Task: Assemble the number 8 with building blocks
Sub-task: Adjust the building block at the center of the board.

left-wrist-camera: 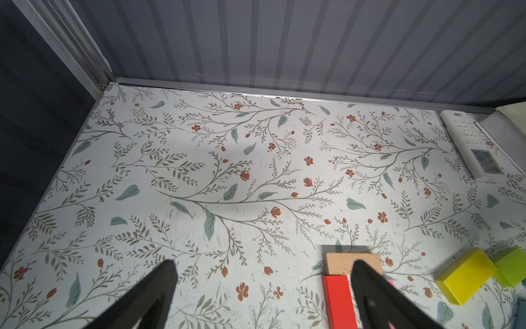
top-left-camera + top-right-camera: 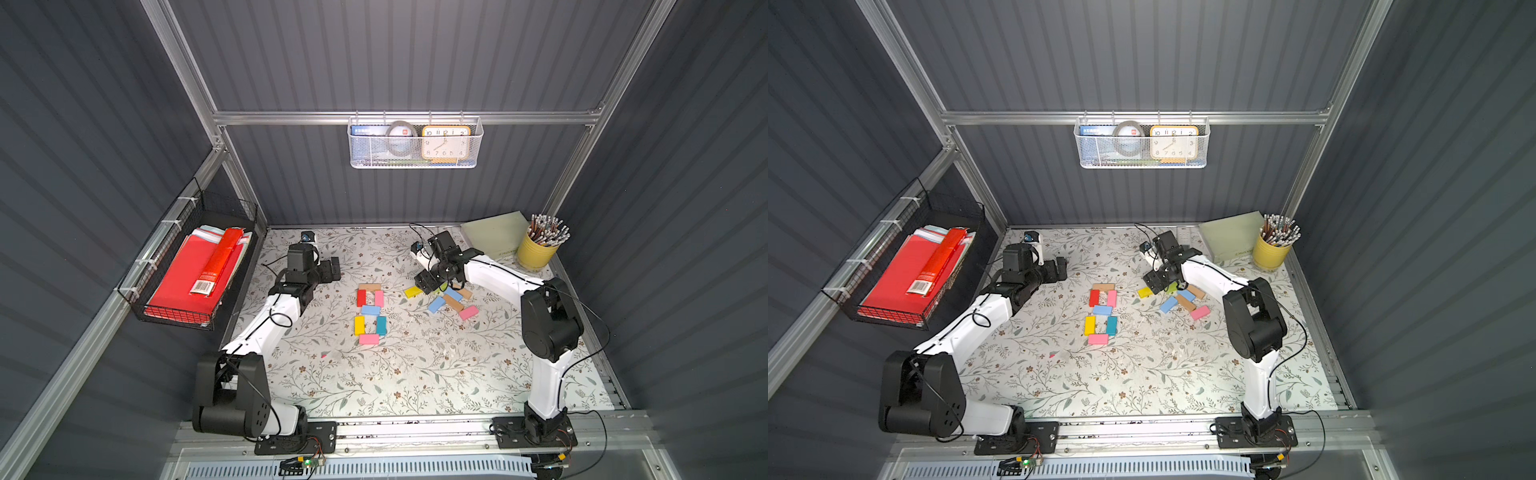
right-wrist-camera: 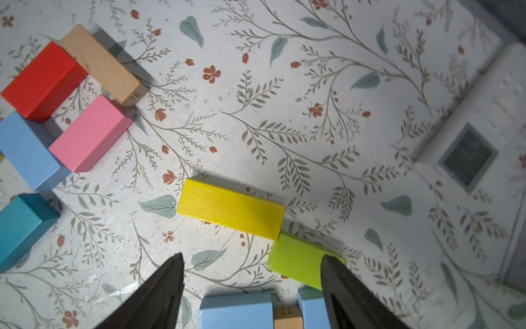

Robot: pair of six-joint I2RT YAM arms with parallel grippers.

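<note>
Running lengthwise away from the arm bases, the number 8 (image 2: 370, 310) lay flat in the middle of the worktop (image 2: 415, 374): tan cap (image 3: 102, 62) at the far end, red and pink uprights, a light blue crossbar, yellow and teal uprights, a pink foot. To the 8's right the loose building blocks (image 2: 453, 303) sat jumbled at mixed angles; the yellow block (image 3: 230, 209) lay nearest the 8, its long axis aimed roughly at the upper loop, its far corner touching the green block (image 3: 296, 263). The right gripper (image 3: 252, 256) hovered over that jumble, jaws apart and clasping nothing (one finger (image 3: 350, 293) hid the green block's end). To the 8's left, just beyond the cap, the left gripper (image 1: 264, 262) gaped wide and empty. The cap's end face read "76"; another tan block (image 3: 287, 319) beneath the right gripper showed marks like "LL". Well left of the 8, a red carton (image 2: 218, 257) carried a barcode label (image 2: 203, 286).
</note>
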